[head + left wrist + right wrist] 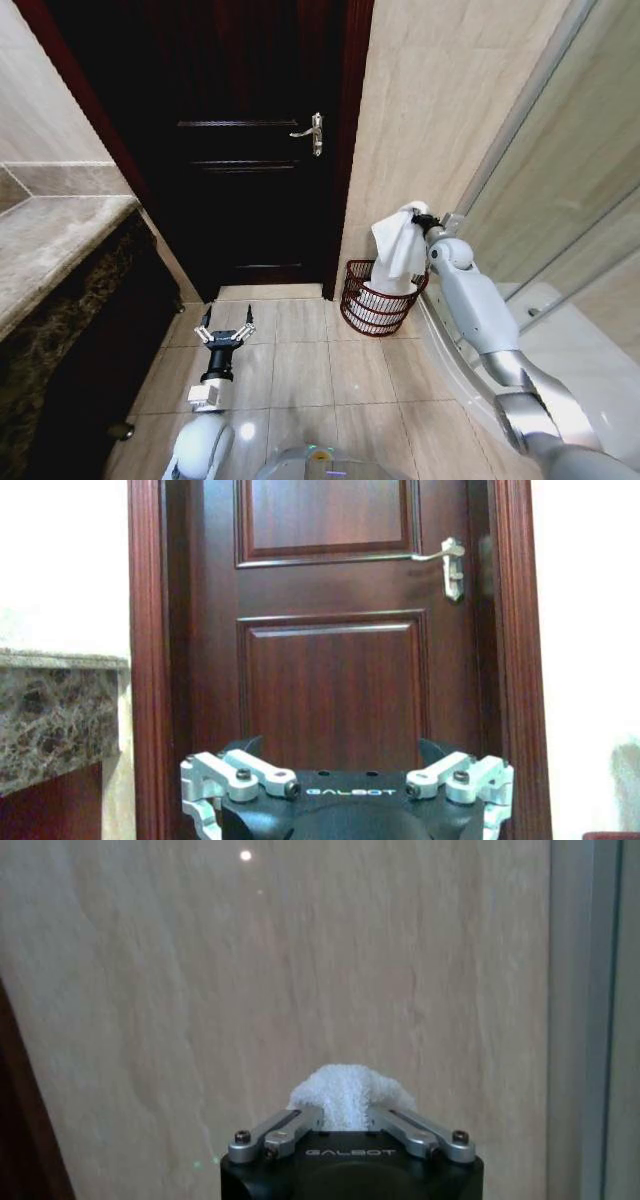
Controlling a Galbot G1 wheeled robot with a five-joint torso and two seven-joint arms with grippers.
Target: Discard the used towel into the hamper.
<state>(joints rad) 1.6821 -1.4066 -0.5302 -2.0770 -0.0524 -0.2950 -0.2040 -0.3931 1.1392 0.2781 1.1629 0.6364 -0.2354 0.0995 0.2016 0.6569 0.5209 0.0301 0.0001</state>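
Low in the head view, left of centre, 1 left hand [226, 327] hovers over the tiled floor [300, 375], its fingers spread wide and holding nothing. Right of centre, the right hand [418, 219] is clamped on 1 white towel [398, 247], which hangs down over 1 hamper [377, 301]; the towel's lower end reaches inside the rim. The hamper stands on the floor against the beige wall [430, 110], beside 1 dark wooden door [250, 150] with 1 silver handle [312, 132] in the upper centre of the frame.
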